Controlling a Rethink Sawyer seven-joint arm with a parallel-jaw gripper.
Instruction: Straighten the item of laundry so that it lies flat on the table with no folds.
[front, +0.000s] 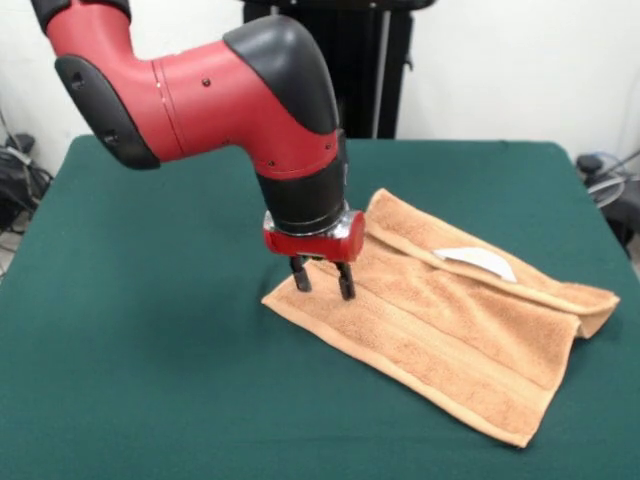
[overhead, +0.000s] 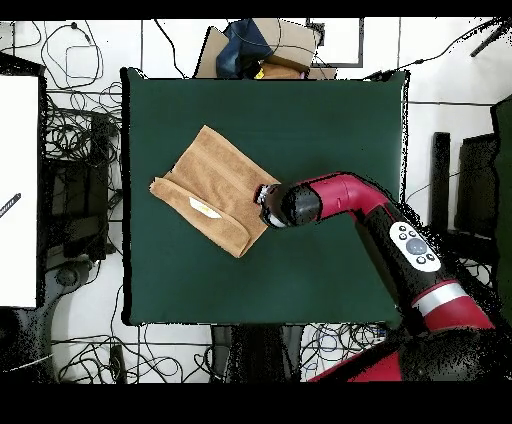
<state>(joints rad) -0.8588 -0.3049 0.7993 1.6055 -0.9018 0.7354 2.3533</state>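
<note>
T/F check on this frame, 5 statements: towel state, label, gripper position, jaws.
1. The towel lies fully flat in a single layer. False: it is folded over on itself, with a doubled edge along its far side.
2. A small white label shows on top of the towel. True.
3. The gripper is over the towel's edge, at one end. True.
4. The gripper is shut tight on a bunched corner lifted off the table. False: the fingers stand apart and the towel lies on the table.
5. The towel hangs over the table's rim. False: green cloth surrounds it on every side.
</note>
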